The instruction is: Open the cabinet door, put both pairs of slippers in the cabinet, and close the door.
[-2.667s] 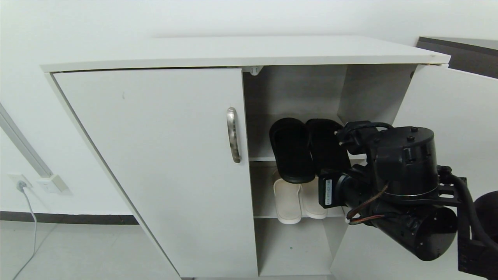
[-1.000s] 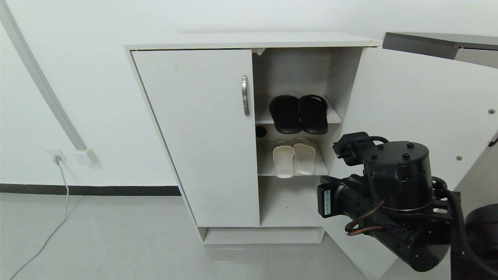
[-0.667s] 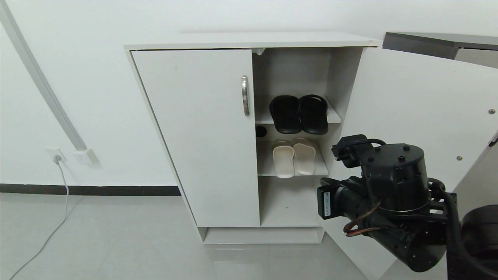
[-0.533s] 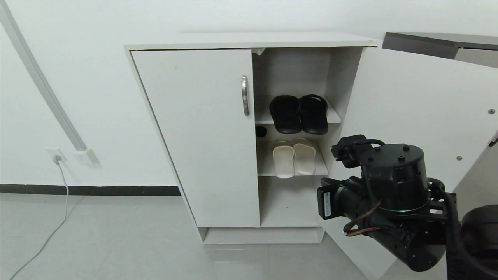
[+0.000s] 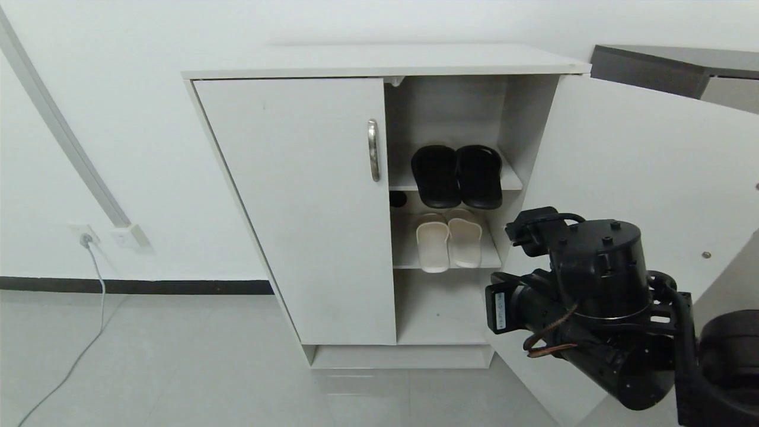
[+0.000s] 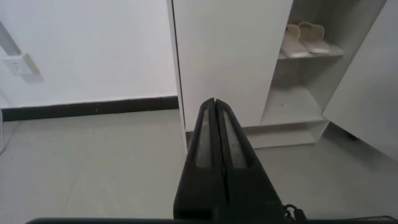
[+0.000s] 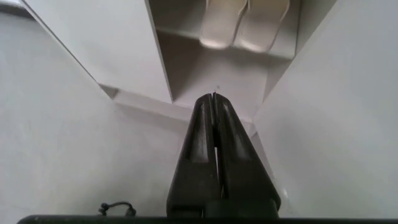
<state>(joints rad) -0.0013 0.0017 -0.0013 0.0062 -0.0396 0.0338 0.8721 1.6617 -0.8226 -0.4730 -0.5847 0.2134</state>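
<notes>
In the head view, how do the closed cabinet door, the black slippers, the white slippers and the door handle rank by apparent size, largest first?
1. closed cabinet door
2. black slippers
3. white slippers, slightly smaller; on a lower shelf, so true sizes may match
4. door handle

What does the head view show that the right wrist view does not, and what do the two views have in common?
Head view: the black slippers inside the cabinet, the handle of the closed left door, and a wall socket with a cable. Right wrist view: the right gripper, shut, pointing toward the lowest compartment. Both: the white slippers on their shelf and the open right door.
</notes>
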